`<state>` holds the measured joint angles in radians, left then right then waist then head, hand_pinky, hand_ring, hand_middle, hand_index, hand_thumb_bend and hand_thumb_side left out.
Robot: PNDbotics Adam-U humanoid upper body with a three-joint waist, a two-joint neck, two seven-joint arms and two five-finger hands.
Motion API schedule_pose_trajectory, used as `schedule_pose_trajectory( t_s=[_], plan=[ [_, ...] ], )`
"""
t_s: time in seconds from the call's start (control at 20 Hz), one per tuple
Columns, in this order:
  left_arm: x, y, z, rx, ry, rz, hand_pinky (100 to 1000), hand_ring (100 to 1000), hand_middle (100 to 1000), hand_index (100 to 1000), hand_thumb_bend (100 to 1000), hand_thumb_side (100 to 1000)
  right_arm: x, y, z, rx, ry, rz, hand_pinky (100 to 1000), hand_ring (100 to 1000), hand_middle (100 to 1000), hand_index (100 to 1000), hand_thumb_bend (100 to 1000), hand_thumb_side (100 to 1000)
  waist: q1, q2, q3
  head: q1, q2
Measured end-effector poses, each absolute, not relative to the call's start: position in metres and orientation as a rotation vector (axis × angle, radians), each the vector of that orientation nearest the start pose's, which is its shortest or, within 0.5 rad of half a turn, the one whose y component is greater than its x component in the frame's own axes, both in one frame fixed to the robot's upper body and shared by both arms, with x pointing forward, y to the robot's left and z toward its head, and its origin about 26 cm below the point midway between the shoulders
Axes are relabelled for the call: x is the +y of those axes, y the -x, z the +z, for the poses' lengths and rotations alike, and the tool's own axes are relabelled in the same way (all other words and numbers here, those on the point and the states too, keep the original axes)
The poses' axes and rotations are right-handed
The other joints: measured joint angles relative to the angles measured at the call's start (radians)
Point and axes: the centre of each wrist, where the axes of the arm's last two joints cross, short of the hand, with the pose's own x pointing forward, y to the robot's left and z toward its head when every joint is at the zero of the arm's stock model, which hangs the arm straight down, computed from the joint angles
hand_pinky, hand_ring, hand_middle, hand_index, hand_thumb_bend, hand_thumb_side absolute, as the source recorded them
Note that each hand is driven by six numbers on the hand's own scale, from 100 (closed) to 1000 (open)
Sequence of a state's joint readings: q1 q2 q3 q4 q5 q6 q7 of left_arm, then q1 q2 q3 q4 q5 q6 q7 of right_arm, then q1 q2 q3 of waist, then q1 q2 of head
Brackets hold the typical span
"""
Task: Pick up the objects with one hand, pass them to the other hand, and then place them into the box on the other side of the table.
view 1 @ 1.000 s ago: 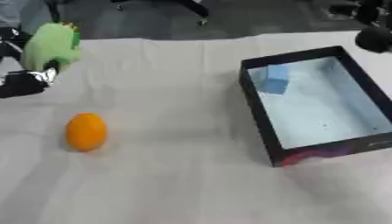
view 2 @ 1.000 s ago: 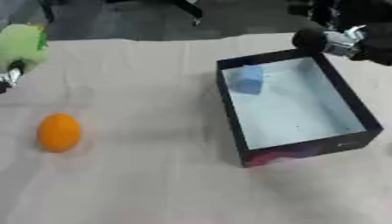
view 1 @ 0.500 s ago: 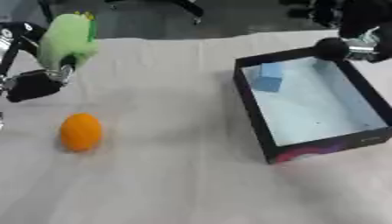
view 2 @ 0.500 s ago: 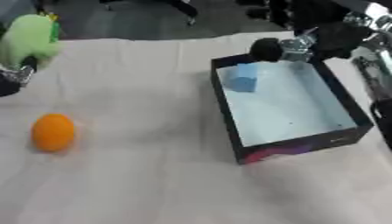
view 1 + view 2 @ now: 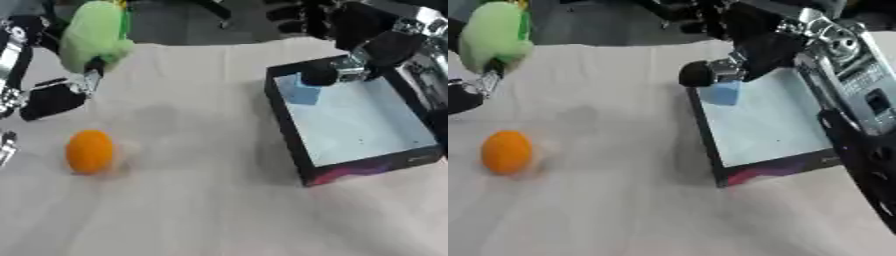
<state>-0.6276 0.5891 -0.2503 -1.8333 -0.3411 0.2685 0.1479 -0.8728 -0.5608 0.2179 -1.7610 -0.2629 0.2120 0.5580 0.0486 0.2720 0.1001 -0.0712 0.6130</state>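
Note:
My left hand (image 5: 51, 99) is at the upper left, above the table, its fingers curled round a pale green soft object (image 5: 94, 32) that it holds up. An orange round fruit (image 5: 89, 151) lies on the white cloth below it, apart from the hand. The black box (image 5: 297, 131) with a pale blue floor stands on the right, and a blue block (image 5: 302, 93) lies in its far left corner. My right hand (image 5: 756, 46) reaches in from the upper right over that corner, fingers spread and holding nothing.
The white cloth (image 5: 201, 200) covers the table between the orange fruit and the box. My right forearm (image 5: 859, 125) runs down the right side over the box. Dark chair legs show beyond the table's far edge.
My right hand has come leftward across the box to its far left corner. My left hand has raised the green object and carried it a little to the right. The orange fruit has stayed put.

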Motion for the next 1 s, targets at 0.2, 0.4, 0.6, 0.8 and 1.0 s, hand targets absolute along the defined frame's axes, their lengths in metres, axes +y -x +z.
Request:
schedule_pose_trajectory(
  t_s=[0.2,0.4,0.6,0.8,1.0],
  plan=[
    [0.215,-0.337,0.260,-2.202,-0.839,-0.761,789,517,511,415,100,123,-0.202,-0.355,0.332,-1.980,-0.249,1.293,1000,1000,1000,1000,660,316,-0.001,0.000,0.016,-0.011,-0.001],
    [0.200,-0.335,0.258,-2.251,-0.845,-0.788,788,519,512,417,100,117,-0.195,-0.364,0.330,-1.951,-0.212,1.287,1000,1000,1000,1000,663,315,-0.001,0.000,0.045,-0.036,-0.005],
    [0.188,-0.333,0.257,-2.295,-0.858,-0.809,776,530,520,424,100,100,-0.190,-0.373,0.327,-1.924,-0.187,1.286,1000,1000,1000,1000,673,307,-0.001,0.001,0.060,-0.057,-0.009],
    [0.180,-0.331,0.257,-2.343,-0.925,-0.845,763,541,527,433,100,100,-0.187,-0.378,0.327,-1.902,-0.193,1.289,1000,1000,1000,1000,686,302,-0.001,0.001,0.065,-0.068,-0.009],
    [0.169,-0.329,0.259,-2.403,-0.999,-0.885,755,556,537,442,100,100,-0.184,-0.380,0.326,-1.873,-0.208,1.295,1000,1000,1000,1000,691,300,-0.001,0.001,0.069,-0.075,-0.010]
  ],
)
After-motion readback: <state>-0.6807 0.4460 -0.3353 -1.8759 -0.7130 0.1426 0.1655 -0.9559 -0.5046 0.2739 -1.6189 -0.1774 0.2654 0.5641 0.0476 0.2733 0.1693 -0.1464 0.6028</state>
